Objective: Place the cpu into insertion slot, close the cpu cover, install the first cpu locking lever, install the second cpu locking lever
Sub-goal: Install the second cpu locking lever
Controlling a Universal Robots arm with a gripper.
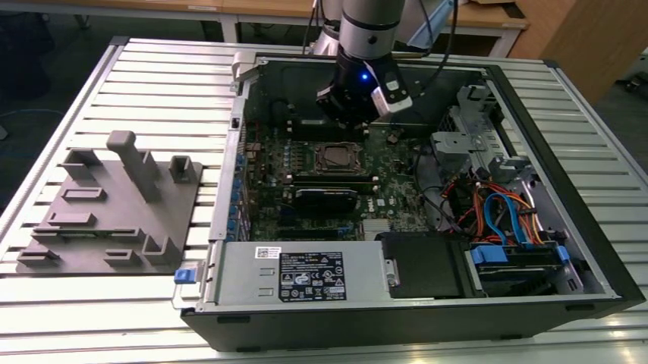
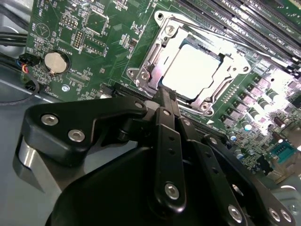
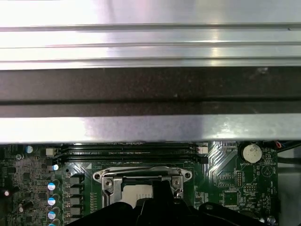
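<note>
An open computer case point(image 1: 567, 250) is shown lying on a slatted worktop point(image 1: 152, 68), with the motherboard point(image 1: 303, 189) exposed. The gripper point(image 2: 165, 94) is held low over the board, just beside the insertion slot point(image 1: 335, 157), on the side towards the case's rear wall. In the second wrist view the fingers point(image 2: 162, 110) are seen drawn together to a narrow tip with nothing between them. The cpu point(image 2: 190, 70) is seated in the slot, its bright metal top showing through the window of the cpu cover point(image 2: 157, 52), which appears to lie down over it. The positions of the locking levers cannot be told. A grey fixture tray point(image 1: 106, 220) rests near the worktop's edge on the exterior view's left. Risk: the fingertip stands very close to the cover's rim, so a slight sideways error could catch the frame, slip off a lever, or strike the neighbouring components.
</note>
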